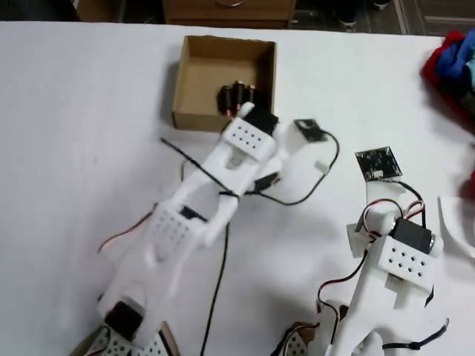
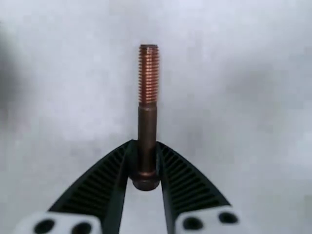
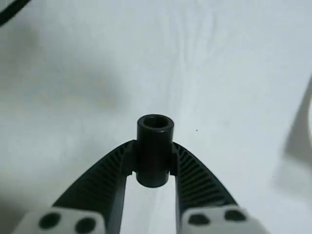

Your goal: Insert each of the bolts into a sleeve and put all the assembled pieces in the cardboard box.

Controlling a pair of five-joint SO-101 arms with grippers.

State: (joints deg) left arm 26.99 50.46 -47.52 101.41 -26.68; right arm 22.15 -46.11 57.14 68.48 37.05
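Observation:
My left gripper point(image 2: 145, 148) is shut on a copper bolt point(image 2: 148, 83), pinching the shank just above the head, with the threaded end pointing away over the white table. My right gripper point(image 3: 153, 148) is shut on a black sleeve point(image 3: 155, 131), its open bore facing the camera. In the high view the left arm point(image 1: 249, 141) stretches up to just in front of the cardboard box point(image 1: 191, 78), and the right arm point(image 1: 397, 259) stands at the lower right. Inside the box lie a few assembled dark pieces point(image 1: 236, 96).
Black and red cables point(image 1: 221, 274) trail across the table between the arms. A red and blue cloth heap point(image 1: 453, 63) lies at the right edge, with a white curved object point(image 1: 453, 226) below it. Wooden furniture point(image 1: 226, 9) stands behind the table.

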